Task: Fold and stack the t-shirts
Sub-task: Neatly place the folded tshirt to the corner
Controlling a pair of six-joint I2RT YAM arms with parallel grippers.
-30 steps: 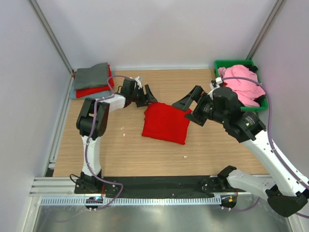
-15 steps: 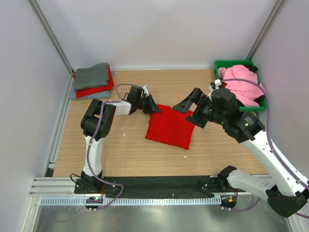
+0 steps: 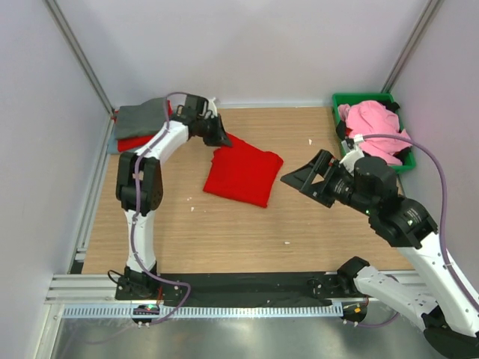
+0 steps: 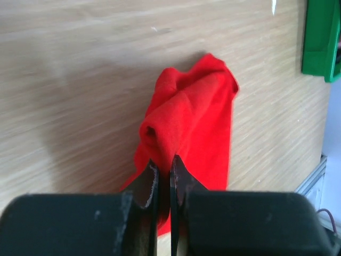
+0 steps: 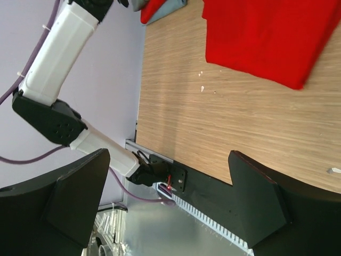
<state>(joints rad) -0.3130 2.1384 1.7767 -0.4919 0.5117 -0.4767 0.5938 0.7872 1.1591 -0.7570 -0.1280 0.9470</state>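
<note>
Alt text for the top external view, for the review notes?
The left gripper pinches a corner of the folded red t-shirt on the wooden table, near a stack of folded shirts. The right gripper hangs open; a green bin holds a pink shirt.

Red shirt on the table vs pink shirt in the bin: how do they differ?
The red shirt is folded on the table; the pink shirt is crumpled in the green bin. The left gripper pinches the red shirt's corner; nothing holds the pink shirt. Both are soft cloth.
</note>
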